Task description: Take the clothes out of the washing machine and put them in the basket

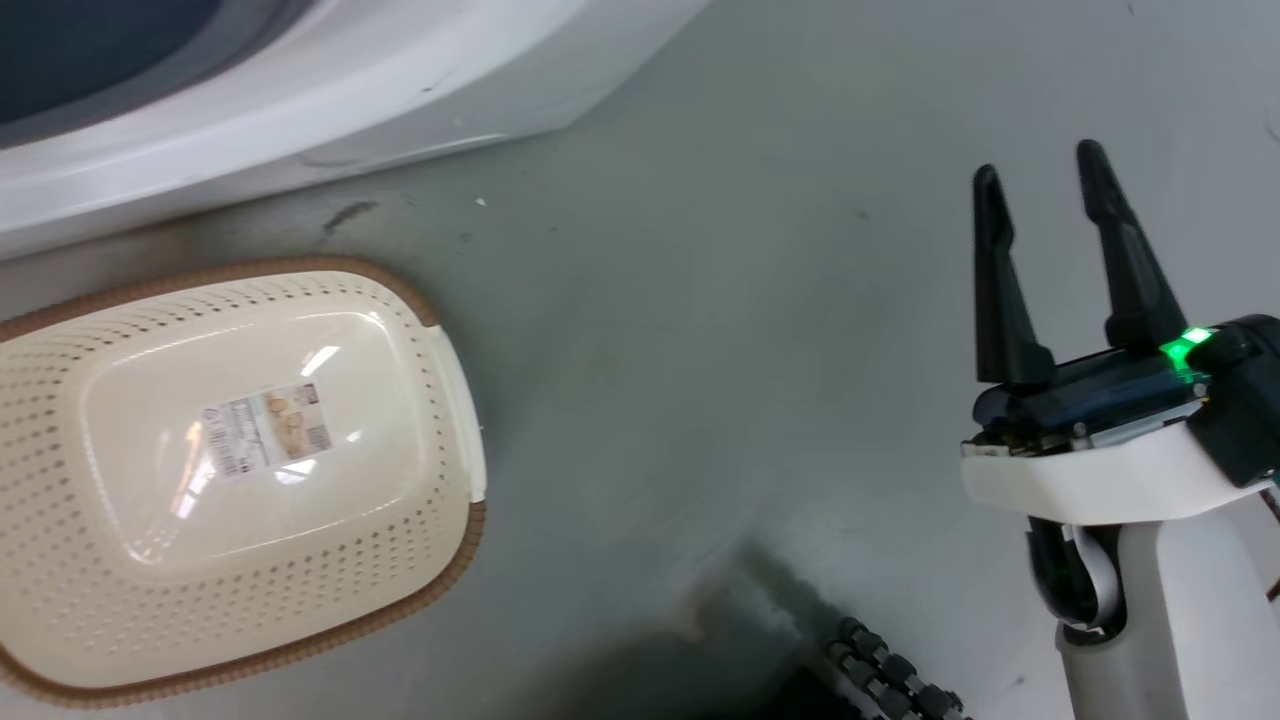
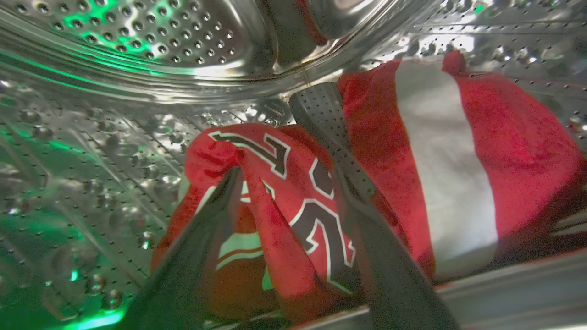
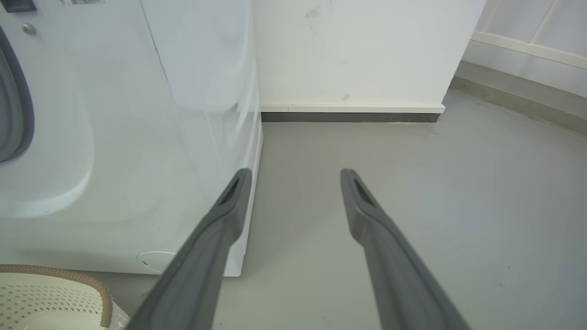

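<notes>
Left gripper [image 2: 273,130] is deep in the steel drum [image 2: 137,46], green light glinting off the perforations. Its two dark fingers stand apart, facing a bunched ridge of the numbered jersey [image 2: 284,238]. Both tips are still short of the cloth. The fingers are open and not gripping anything yet.

The lettering is black edged in white. A "2" [image 2: 321,229] reads clearly, while the figure next to it is folded over and can't be made out. The striped garment lies just beside it against the drum wall, its broad white band [image 2: 440,160] running top to bottom. Both clothes are inside the drum, near its front lip.

Right gripper [image 1: 1040,165] is released, fingers spread wide with nothing between them. It hangs over the grey floor [image 1: 750,300] with a green lamp [image 1: 1185,345] lit at its wrist. From the right wrist, that gripper [image 3: 296,173] points at the washer's [image 3: 137,137] front corner and the white wall [image 3: 344,46].

The basket [image 1: 300,265] sits upright on the floor just before the washer [image 1: 300,110], well apart from the right gripper. A paper label [image 1: 265,430] shows on its base, print too small to read. A sticker [image 3: 82,2] at the washer's top edge is cut off and illegible too.
</notes>
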You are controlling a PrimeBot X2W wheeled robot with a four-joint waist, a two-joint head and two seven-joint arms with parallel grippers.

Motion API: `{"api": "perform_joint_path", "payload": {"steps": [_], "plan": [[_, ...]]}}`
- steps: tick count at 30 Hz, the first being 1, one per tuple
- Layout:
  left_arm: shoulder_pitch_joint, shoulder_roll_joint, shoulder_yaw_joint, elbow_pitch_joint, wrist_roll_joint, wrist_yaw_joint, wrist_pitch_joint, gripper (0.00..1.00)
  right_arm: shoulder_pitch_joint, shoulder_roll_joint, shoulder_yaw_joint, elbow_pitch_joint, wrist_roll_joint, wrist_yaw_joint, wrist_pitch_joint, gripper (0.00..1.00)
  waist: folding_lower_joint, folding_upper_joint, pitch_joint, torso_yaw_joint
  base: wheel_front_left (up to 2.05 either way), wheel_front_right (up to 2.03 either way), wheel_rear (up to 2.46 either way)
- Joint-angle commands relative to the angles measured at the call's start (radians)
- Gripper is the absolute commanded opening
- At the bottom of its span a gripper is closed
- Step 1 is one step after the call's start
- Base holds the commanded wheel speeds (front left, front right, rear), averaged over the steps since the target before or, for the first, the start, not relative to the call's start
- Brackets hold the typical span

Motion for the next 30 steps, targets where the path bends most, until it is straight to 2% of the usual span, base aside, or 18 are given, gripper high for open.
{"api": "perform_joint_path", "payload": {"steps": [1,9,13,25,26,27,30], "plan": [[-0.057,0.021,-0.001,0.027,0.007,0.0,0.03,1.0,-0.016,0.003,0.021,-0.01,0.014,-0.001,-0.002,1.0,-0.0002,0.0,0.05,-0.05,0.0,0.0,0.0],[-0.207,0.083,-0.045,0.119,0.056,0.005,0.184,1.0,-0.011,0.003,0.115,-0.033,0.071,-0.001,-0.002,1.0,-0.0002,0.0,0.101,-0.125,0.0,0.0,0.0],[-0.249,0.079,-0.047,0.163,0.051,0.017,0.237,1.0,0.012,0.003,0.154,-0.043,0.067,-0.001,-0.002,1.0,-0.0002,0.0,0.108,-0.133,0.0,0.0,0.0],[-0.283,0.079,-0.103,0.247,0.081,0.016,0.274,1.0,0.049,0.003,0.148,-0.077,0.064,-0.001,-0.002,1.0,-0.0002,0.0,0.133,-0.128,0.0,0.0,0.0],[-0.286,0.076,-0.106,0.254,0.079,0.014,0.276,0.38,0.051,0.003,0.146,-0.077,0.062,-0.001,-0.002,1.0,-0.0002,0.0,0.134,-0.127,0.0,0.0,0.0],[-0.289,0.074,-0.109,0.259,0.076,0.012,0.273,0.0,0.052,0.003,0.144,-0.077,0.061,-0.001,-0.002,1.0,-0.0002,0.0,0.135,-0.126,0.0,0.0,0.0],[-0.297,0.073,-0.114,0.272,0.069,0.009,0.252,0.0,0.049,0.003,0.141,-0.074,0.06,-0.001,-0.002,1.0,-0.0002,0.0,0.135,-0.125,0.0,0.0,0.0]]}}
